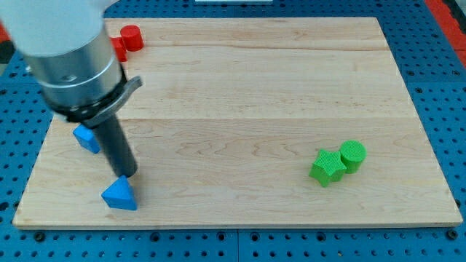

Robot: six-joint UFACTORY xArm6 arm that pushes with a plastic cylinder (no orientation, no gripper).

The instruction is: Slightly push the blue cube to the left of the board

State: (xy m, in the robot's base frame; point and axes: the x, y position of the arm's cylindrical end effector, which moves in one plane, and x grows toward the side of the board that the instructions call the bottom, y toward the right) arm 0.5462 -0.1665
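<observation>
The wooden tabletop [240, 80] fills most of the view, and it lies on a blue perforated surface [444, 87]; the arm comes in from the view's top left, at about ten o'clock from the board's centre, and it ends in a straight dark rod [116, 145], not in a pincer, so I cannot say anything about spread or pressed together; there is only the rod.

My tip [128, 177] is at the lower left part of the board, at about eight o'clock from the centre; it stands just above the blue triangular block [120, 196], at its twelve o'clock, and it seems to touch the upper corner of that block, though I cannot tell this for sure.

The blue cube [87, 138] lies near the view's left edge of the board, at about nine o'clock from the centre; the rod hides a part of it, so its shape is not fully clear; it is at about ten o'clock from my tip, just beside the rod's left side.

A red cylinder [131, 36] stands at the view's top left, near the board's far edge; another red block [119, 49] is just beside it, partly hidden by the arm, and its shape I cannot make out.

At about four o'clock from the centre, well apart from my tip, a green star block [326, 167] and a green cylinder [353, 155] stand touching each other; the cylinder is at the star's two o'clock.
</observation>
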